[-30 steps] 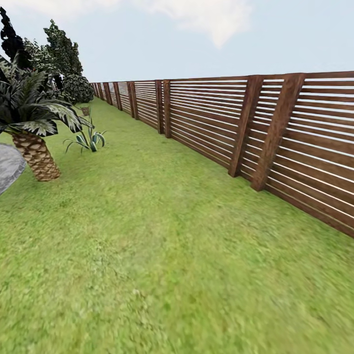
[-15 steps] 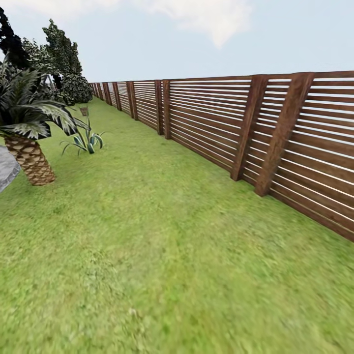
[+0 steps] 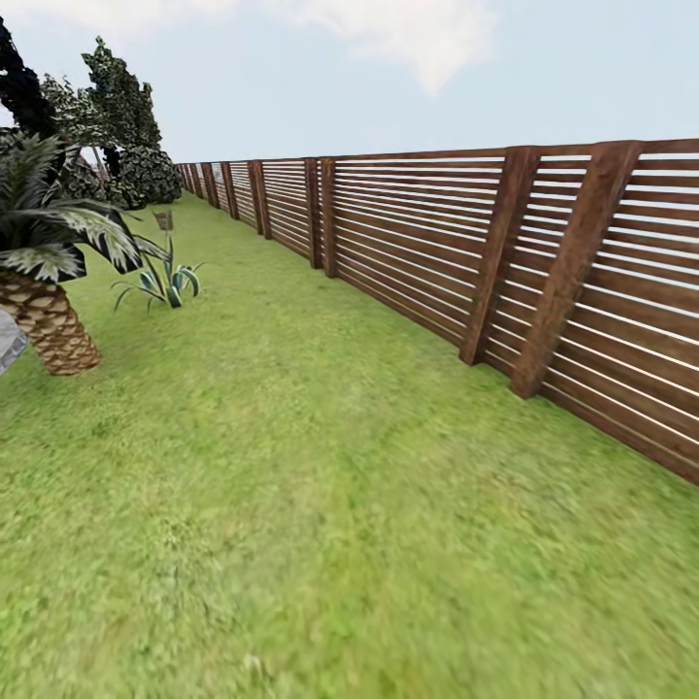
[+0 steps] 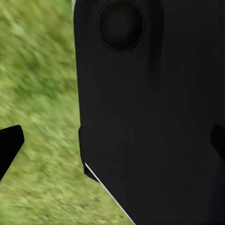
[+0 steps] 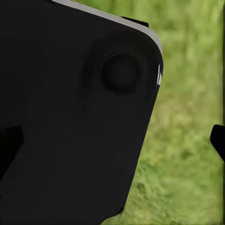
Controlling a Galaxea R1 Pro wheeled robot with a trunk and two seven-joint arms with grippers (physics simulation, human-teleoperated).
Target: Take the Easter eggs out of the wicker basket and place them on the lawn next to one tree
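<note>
Head cam: lawn [image 3: 320, 505] runs fwd, slat fence [image 3: 505, 262] along the right edge, palm [image 3: 44, 282] at left w/ a spiky plant [image 3: 160, 282] just past it. Small brown thing [image 3: 164, 220] far back on the grass, maybe the basket, too small to tell. Dark trees [image 3: 121, 97] and bush [image 3: 146, 175] at far end.

Left wrist cam: grass beside a black robot body panel [image 4: 150, 112]; left gripper [image 4: 112, 145] fingertips at frame edges, spread apart, nothing held. Right wrist cam: same, black panel [image 5: 70, 122], right gripper [image 5: 112, 140] spread, nothing held.

text: none | you are seeing no readable labels, brands, numbers or signs | fence [image 3: 437, 243]: bare slats | lawn [image 3: 320, 505]: unmarked grass
</note>
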